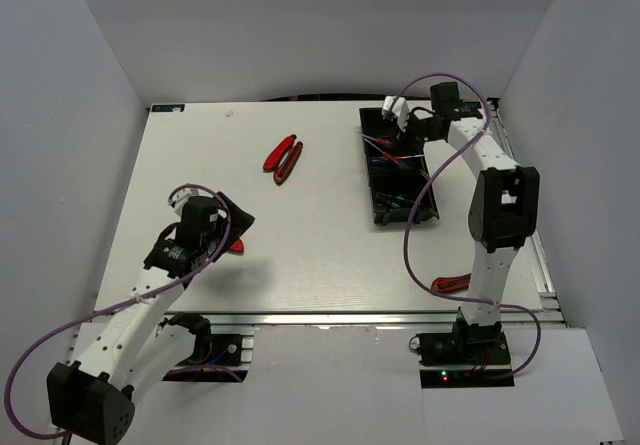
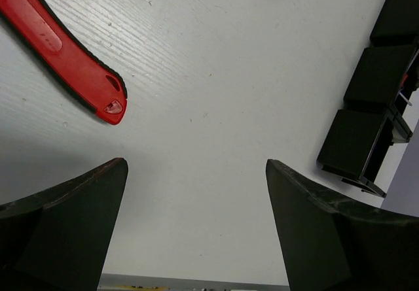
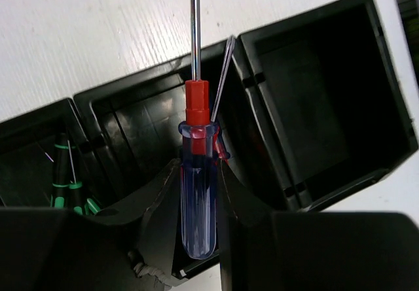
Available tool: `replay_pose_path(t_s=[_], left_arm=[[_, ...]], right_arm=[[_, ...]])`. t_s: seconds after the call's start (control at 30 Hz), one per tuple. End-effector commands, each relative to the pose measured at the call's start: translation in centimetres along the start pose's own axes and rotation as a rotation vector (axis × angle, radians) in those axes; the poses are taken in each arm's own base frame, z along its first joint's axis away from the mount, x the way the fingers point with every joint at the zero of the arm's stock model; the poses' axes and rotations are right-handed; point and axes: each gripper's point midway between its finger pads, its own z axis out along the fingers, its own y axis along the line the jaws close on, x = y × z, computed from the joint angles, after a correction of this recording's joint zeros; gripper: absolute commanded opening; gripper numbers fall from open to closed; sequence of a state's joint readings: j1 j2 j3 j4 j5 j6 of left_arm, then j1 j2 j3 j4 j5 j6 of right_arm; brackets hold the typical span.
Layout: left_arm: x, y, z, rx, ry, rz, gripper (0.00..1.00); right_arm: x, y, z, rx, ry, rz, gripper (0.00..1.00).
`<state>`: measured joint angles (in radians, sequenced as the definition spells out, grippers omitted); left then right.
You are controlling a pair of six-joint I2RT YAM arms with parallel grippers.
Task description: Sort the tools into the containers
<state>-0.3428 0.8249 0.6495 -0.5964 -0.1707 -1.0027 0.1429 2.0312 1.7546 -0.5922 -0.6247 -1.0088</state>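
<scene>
Tabletop (image 1: pixel 300 245): carries everything, with the arm bases at its near edge.
Tray (image 2: pixel 357 140): on the right half, its three compartments in a row running far to near.
Near compartment (image 3: pixel 29 147): thin screwdrivers (image 3: pixel 65 180) lie in it.
Screwdriver (image 3: pixel 196 199): between the right arm's jaws, above the middle compartment (image 3: pixel 137 127), with the far compartment (image 3: pixel 314 95) next to that.
Two utility knives: left of the tray, well apart, toward the far side.
Third tool (image 2: pixel 62 49): just beside the left arm's jaws, nearer than the two knives.
Fourth tool (image 1: pixel 450 285): near right corner, partly behind the right arm (image 1: pixel 495 225).
</scene>
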Motion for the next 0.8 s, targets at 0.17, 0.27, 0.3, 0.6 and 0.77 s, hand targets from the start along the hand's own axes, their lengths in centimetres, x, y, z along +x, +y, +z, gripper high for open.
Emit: replay_pose_path(t_s=[0.17,0.27,0.3,0.6,0.77], left_arm=[[-0.3,-0.9,-0.8,0.059,-0.016,-0.024,0.98],[-0.2,-0.7,-0.9,0.056,-0.018,-0.025,0.98],[-0.3,-0.7,-1.0,0.057,-0.018,-0.027,0.98],[-0.2,-0.5,-1.0,0.051,-0.020,-0.031,0.98],[-0.2,-0.5,-0.8,0.044,-0.016,-0.028,0.98]], right_arm=[[0.4,-0.8,0.3,0.001,-0.049,-0.033,0.10],[1.2,-0.6,0.9,-0.018,-0.042,-0.019,0.14],[1.4,-0.4,1.1,-0.029,-0.044,-0.020,0.16],[2.1,1.4,1.4,-0.085,-0.043,0.002,0.20],[2.8,1.6,1.5,-0.078,-0.027,0.017,0.42]])
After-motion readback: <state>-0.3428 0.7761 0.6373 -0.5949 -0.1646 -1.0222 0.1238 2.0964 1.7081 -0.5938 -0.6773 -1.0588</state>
